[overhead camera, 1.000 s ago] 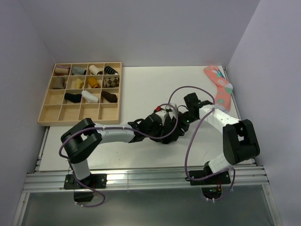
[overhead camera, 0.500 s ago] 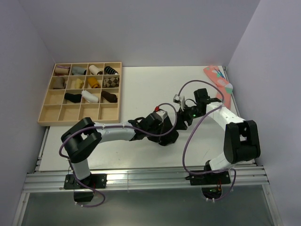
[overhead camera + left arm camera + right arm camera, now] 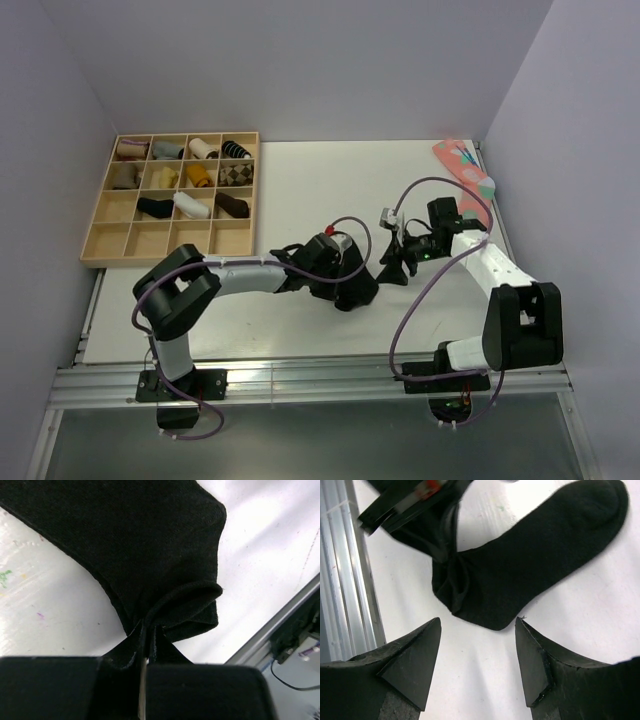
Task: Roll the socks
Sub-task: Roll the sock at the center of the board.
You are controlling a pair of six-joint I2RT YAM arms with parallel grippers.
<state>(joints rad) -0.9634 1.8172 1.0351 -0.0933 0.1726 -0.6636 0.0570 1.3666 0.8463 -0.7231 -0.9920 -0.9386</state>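
Observation:
A black sock (image 3: 530,560) lies flat on the white table, its cuff end bunched up. My left gripper (image 3: 144,645) is shut on that bunched cuff (image 3: 170,605). In the top view the left gripper (image 3: 338,272) and the sock (image 3: 358,291) sit at mid-table. My right gripper (image 3: 479,625) is open and empty, just off the sock's near edge, its fingers (image 3: 415,650) apart from the cloth. In the top view the right gripper (image 3: 393,268) is to the right of the sock. A pink patterned sock (image 3: 462,170) lies at the far right corner.
A wooden tray (image 3: 165,259) divided into compartments stands at the far left, several of them holding rolled socks. The metal rail at the table's front edge (image 3: 342,570) is close to the sock. Walls close in on the left, back and right.
My right gripper has drawn back to the right, away from the sock and the left gripper, and now stands open. The left gripper stays shut on the cuff and has barely moved.

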